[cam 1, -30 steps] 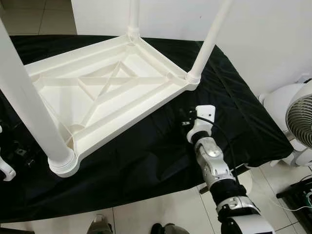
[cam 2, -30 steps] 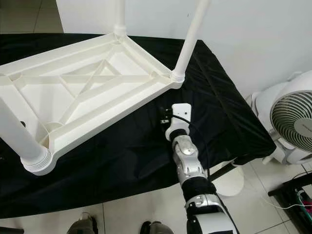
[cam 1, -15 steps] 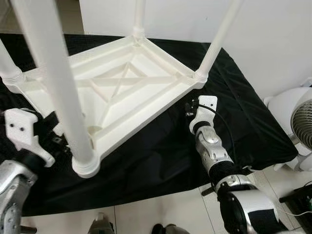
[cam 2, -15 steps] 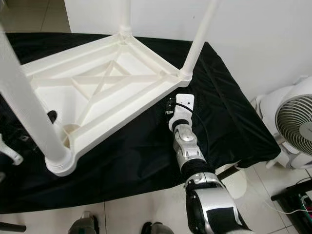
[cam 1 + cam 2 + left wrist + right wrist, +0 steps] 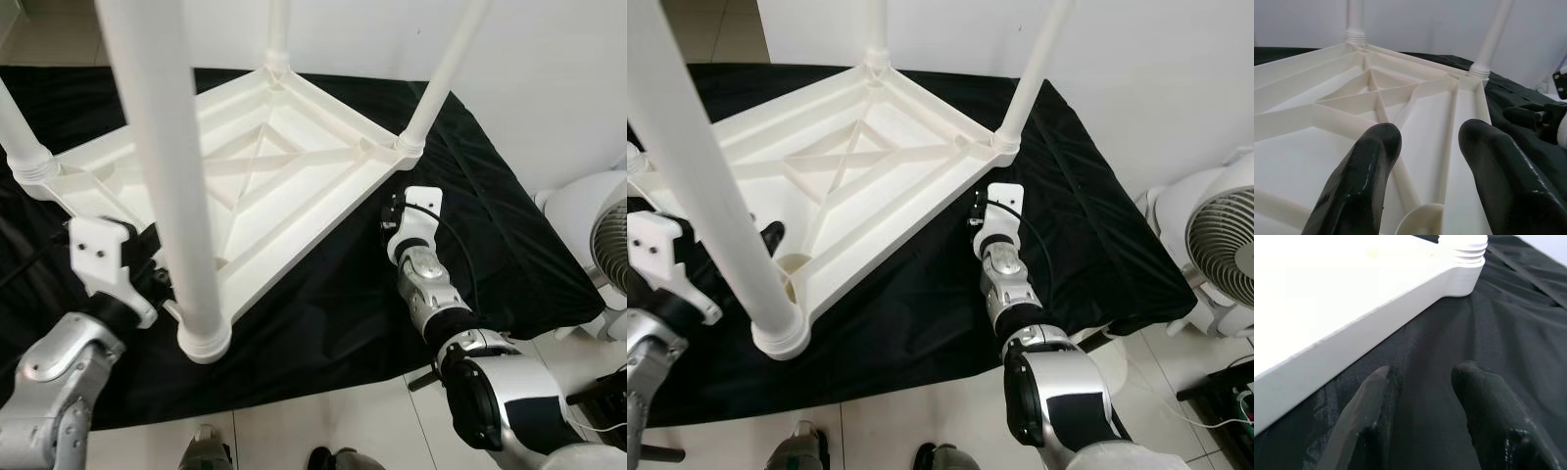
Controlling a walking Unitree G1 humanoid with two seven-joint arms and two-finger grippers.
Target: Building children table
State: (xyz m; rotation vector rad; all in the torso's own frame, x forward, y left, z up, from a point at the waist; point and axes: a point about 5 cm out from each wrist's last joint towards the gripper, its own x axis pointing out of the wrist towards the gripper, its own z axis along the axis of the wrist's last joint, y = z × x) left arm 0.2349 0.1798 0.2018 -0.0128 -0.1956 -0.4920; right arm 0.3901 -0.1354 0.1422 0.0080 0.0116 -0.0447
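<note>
1. Left side first: the left gripper has come up and in over the last second. It was barely in frame before, and now it sits right at the near corner of the upside-down table, beside the near leg. Its two black fingers are spread apart with nothing between them, hovering over the ribbed underside.
2. Middle: the table lies top-down on the black cloth, and all four legs look seated in their corner sockets. The whole view has also shifted, so that's the robot leaning in; the table itself has turned on the cloth too.
3. Right: the right gripper sits low on the cloth just beside the table's right edge, near the right corner leg. Its fingers are open and empty too.
4. My read: both arms are closing in on opposite sides, probably to grab and flip it, though that's a guess.
5. Containers: none here, unless you count the rib pockets, and those are empty as far as I can see.
</note>
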